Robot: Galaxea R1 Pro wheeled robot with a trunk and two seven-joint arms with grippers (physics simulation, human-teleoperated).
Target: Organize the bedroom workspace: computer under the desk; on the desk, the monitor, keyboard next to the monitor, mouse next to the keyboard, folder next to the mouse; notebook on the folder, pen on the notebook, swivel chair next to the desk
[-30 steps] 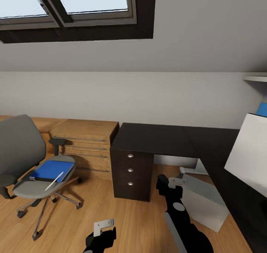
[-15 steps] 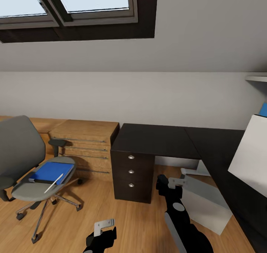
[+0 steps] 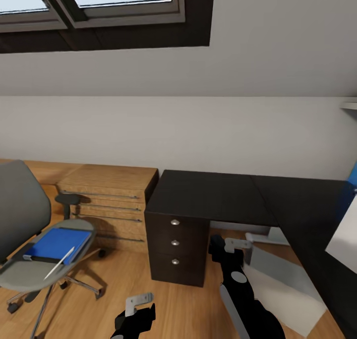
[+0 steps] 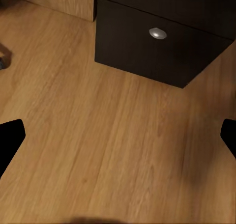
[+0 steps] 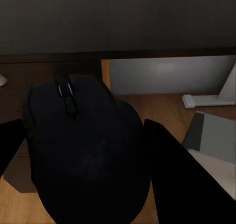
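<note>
The grey swivel chair (image 3: 22, 215) stands at the left on the wooden floor. On its seat lies the blue folder (image 3: 57, 242), and the white pen (image 3: 59, 263) rests slanted across the folder's near edge. The black-topped desk (image 3: 213, 195) fills the middle and right. Under it lies the silver-grey computer (image 3: 280, 277). The monitor's white back (image 3: 344, 239) shows at the right edge. My right gripper (image 3: 224, 245) (image 5: 93, 150) is shut on the black mouse (image 5: 83, 150), low in front of the desk. My left gripper (image 3: 135, 313) (image 4: 118, 135) hangs open over bare floor. The keyboard and notebook are out of view.
A dark drawer pedestal (image 3: 174, 242) with three knobs stands under the desk's left end, just ahead of both grippers. Light wooden low shelving (image 3: 106, 200) runs along the wall between chair and desk. A sloped ceiling with a skylight (image 3: 114, 1) hangs above.
The whole head view has shifted: the camera moved closer to the desk, so the chair sits further left and the monitor further right. Both arms hold the same pose.
</note>
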